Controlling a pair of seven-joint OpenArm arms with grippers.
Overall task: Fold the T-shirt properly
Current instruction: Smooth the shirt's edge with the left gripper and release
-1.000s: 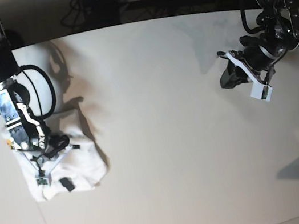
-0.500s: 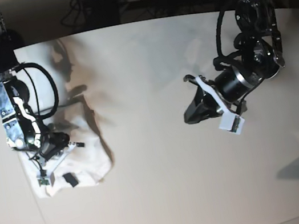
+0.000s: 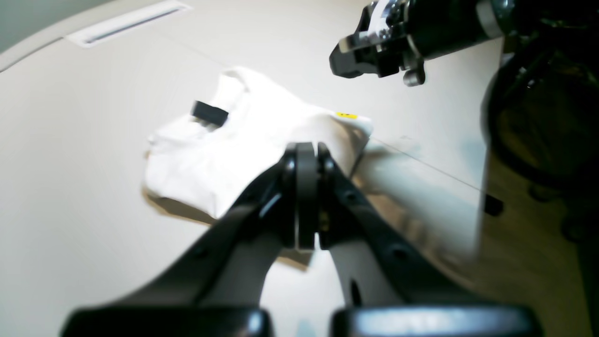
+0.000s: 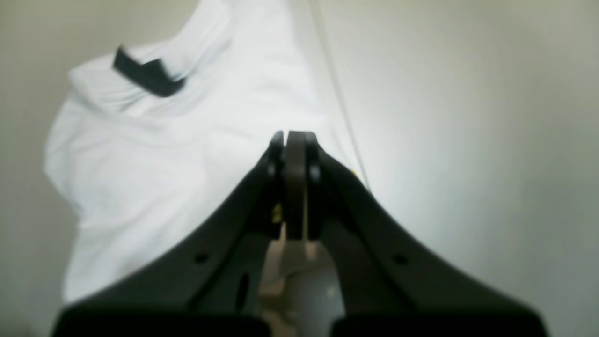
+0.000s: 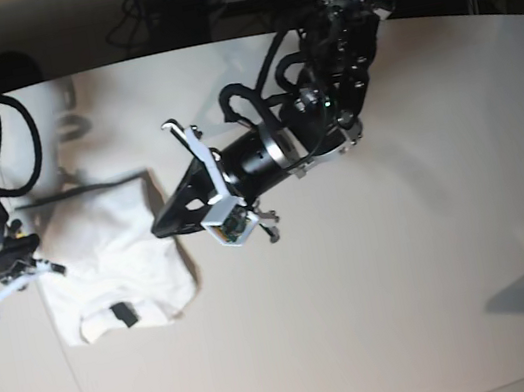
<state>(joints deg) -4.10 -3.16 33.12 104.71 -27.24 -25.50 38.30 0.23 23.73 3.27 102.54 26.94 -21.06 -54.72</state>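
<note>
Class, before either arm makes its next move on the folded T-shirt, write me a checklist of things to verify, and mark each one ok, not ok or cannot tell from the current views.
1. Left hand shut and holding nothing: ok, its tip hangs beside the T-shirt's edge.
2. Right hand shut and holding nothing: ok, no cloth between the closed jaws.
3. T-shirt lies as a compact bundle on the table: ok.
4. Neck label on top, print mostly hidden: ok; only a yellow speck shows.
5. Edges squared and layers flat: not ok, the outline is rounded and one side bulges.
6. Either hand touching the cloth: cannot tell.
</note>
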